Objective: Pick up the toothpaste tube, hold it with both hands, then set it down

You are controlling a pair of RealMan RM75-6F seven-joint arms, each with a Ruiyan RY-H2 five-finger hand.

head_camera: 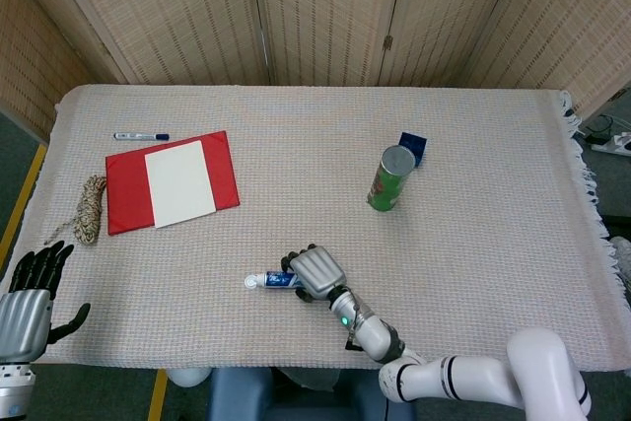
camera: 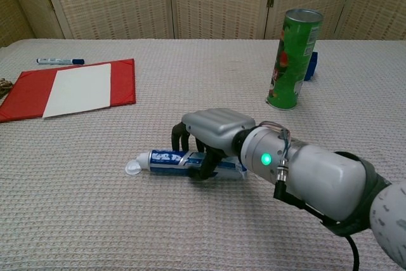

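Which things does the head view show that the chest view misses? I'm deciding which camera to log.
Only the head view shows the left hand, open beside the table's near left corner, and the whole coiled rope. Only the chest view shows the right hand's fingers curled over the toothpaste tube from the side. Both share the right hand, tube, green can, red folder and pen.
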